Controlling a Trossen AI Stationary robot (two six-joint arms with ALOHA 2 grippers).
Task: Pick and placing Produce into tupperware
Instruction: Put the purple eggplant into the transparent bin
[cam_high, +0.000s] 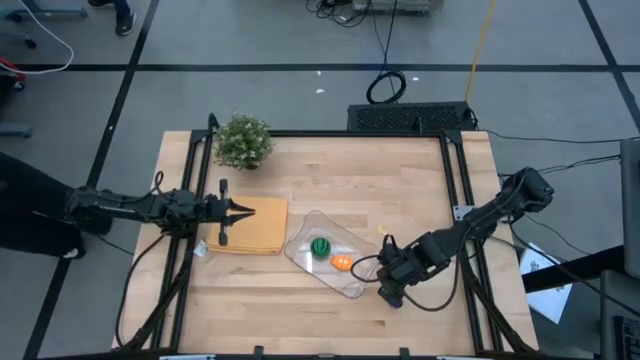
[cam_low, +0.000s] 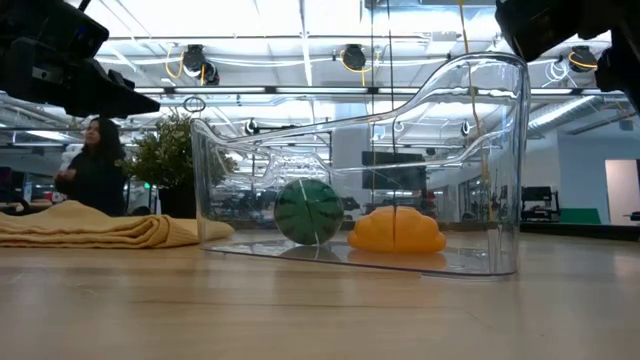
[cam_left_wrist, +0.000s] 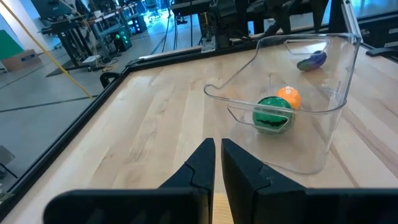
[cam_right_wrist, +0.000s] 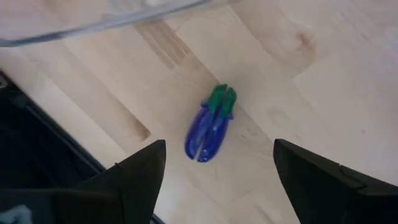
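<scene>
The clear tupperware (cam_high: 352, 283) lies slantwise mid-table. Inside it rest the green striped ball (cam_high: 320, 247) and the orange oval (cam_high: 342, 263). The blue-purple piece (cam_right_wrist: 210, 130), with a green cap, lies on the bare wood just outside the tupperware's right near corner. My right gripper (cam_right_wrist: 217, 168) points down over it, open; its fingers stand on either side of the piece without touching it. In the high view that gripper (cam_high: 388, 292) hides the piece. My left gripper (cam_left_wrist: 217, 149) is shut and hovers level over the tan pad (cam_high: 250, 225) at the table's left.
A leafy potted plant (cam_high: 243, 140) stands at the far left corner. Black frame rails (cam_high: 455, 190) run along the table's sides, one right beside my right arm. A person (cam_low: 95, 165) stands in the room beyond the table. Bare wood lies in front of the tupperware.
</scene>
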